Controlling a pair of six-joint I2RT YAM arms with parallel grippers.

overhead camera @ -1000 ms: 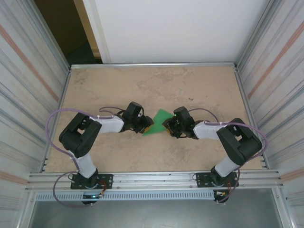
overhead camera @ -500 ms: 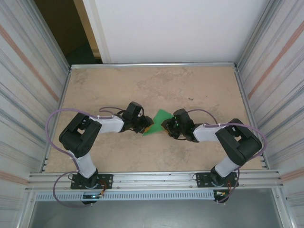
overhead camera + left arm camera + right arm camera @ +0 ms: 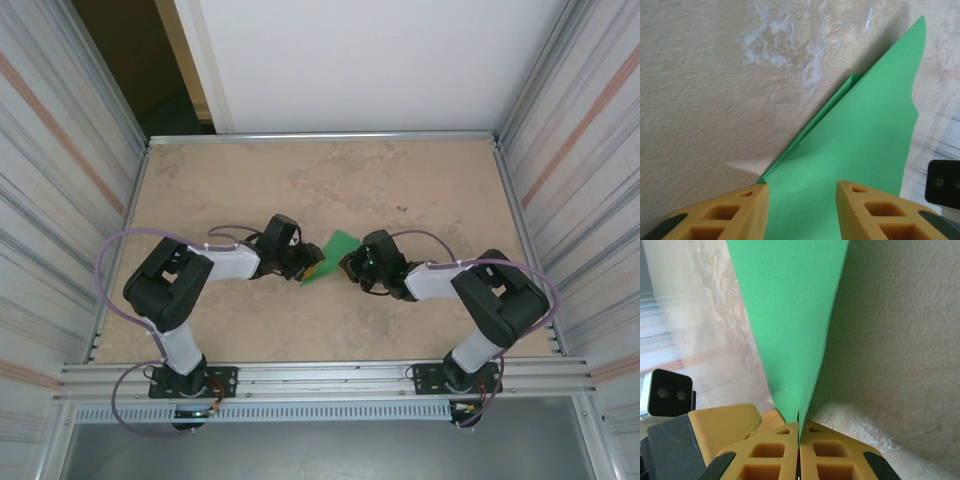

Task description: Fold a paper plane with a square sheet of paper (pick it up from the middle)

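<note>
Your beige marbled table (image 3: 200, 190) carries everything here, with metal rails along its edges. Both black-and-white arms, the left arm (image 3: 170, 285) and the right arm (image 3: 500, 295), reach in from the near edge and bend toward each other, so that their wrists meet at about the middle of the table.

Between them sits the thin bright green sheet of paper (image 3: 338, 248), folded into a pointed wedge. Its broad end points toward the far edge and its narrow end lies between the two claws. In your left wrist view, stacked layers show along the wedge's left edge.

Your left gripper (image 3: 306, 266) is on the wedge's left side. Its yellow fingers (image 3: 725, 215) stand well apart, with the green paper running into the gap. You cannot tell from here whether either pad touches it.

Your right gripper (image 3: 352, 264) is on the wedge's right side. Its yellow fingertips (image 3: 832, 452) are pressed together and pinch the paper's narrow end, which stands on edge above the table.
</note>
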